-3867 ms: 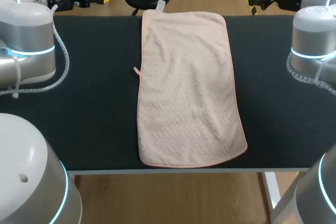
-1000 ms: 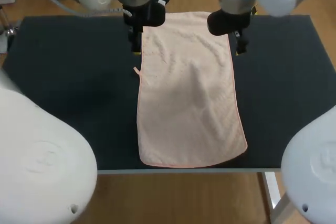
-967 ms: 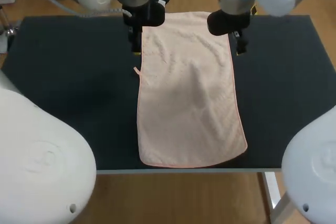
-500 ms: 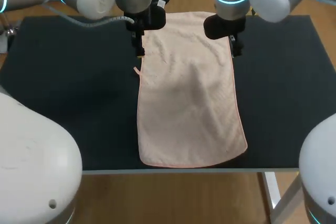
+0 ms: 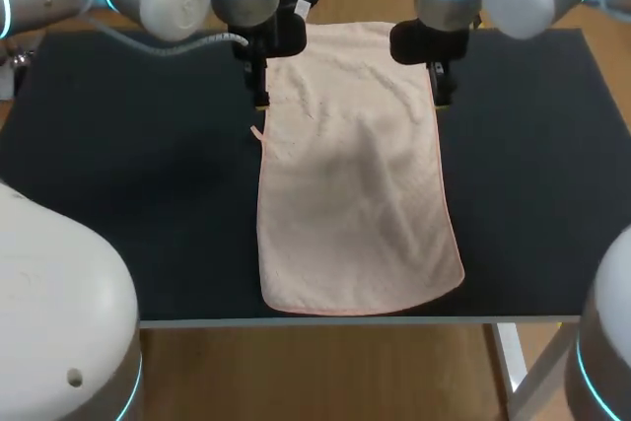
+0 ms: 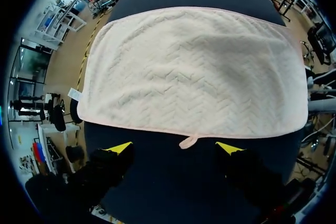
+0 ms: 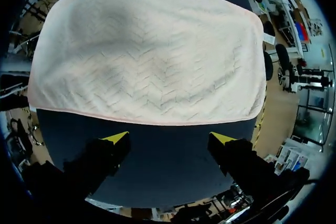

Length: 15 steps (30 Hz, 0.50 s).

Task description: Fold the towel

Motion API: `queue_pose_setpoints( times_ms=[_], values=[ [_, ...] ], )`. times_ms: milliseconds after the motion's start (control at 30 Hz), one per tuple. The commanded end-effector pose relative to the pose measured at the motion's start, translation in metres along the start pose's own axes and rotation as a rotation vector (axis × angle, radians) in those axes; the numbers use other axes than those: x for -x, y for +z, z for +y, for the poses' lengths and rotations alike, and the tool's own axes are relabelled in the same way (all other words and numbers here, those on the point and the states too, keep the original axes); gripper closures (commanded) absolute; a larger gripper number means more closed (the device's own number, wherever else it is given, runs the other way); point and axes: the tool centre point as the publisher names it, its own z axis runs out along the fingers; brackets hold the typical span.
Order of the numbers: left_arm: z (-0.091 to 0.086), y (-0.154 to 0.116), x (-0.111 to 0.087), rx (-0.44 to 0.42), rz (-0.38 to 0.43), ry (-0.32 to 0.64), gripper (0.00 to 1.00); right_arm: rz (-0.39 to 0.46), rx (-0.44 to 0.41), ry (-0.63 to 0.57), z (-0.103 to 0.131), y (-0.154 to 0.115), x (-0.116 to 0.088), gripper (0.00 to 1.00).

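Left gripper (image 5: 259,94) hangs upper left of centre, fingers spread wide with nothing in them, right beside the long left edge of the pink towel (image 5: 355,175). Towel's lying flat and unfolded down the middle of the dark table (image 5: 138,175). The right gripper (image 5: 441,94) is at its upper right edge, fingers wide apart too, gripping nothing.

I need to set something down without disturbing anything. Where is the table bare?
Bare table lies on both sides of the towel, out to the table's side edges. Crowded at the far end: the left gripper and right gripper flank the towel there.
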Motion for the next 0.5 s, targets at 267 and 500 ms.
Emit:
queue_pose_setpoints(
  times_ms=[267, 500],
  values=[
    [-0.018, 0.057, 0.015, -0.060, 0.079, 0.038, 0.00, 0.094, 0.036, 0.068, 0.008, 0.049, 0.009, 0.00],
    [-0.017, 0.080, 0.017, -0.062, 0.111, 0.043, 0.00, 0.126, 0.040, 0.096, 0.012, 0.067, 0.008, 0.00]
  ],
)
